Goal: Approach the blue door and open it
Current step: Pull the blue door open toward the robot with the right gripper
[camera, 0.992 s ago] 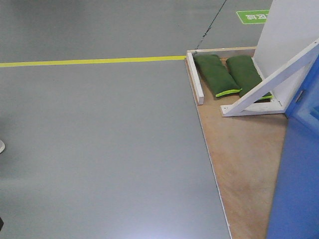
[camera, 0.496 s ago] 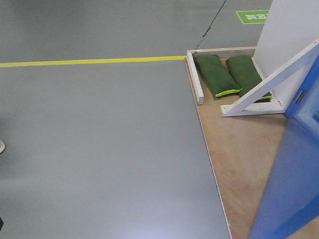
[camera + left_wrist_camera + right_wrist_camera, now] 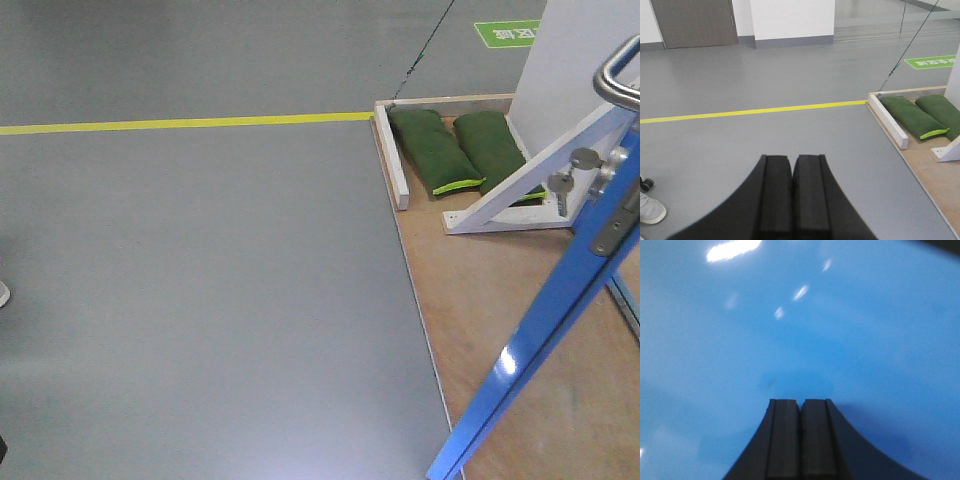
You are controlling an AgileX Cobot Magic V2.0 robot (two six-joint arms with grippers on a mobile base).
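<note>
Swung wider than a second ago, the tall glossy blue door panel [image 3: 520,345] lies ahead of my right pincer [image 3: 801,405], nearer than my left pincer [image 3: 792,160]; both are pressed together.

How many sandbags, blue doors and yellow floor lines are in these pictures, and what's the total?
Green sandbags: 2
Blue door: 1
Yellow floor line: 1
Total: 4
</note>
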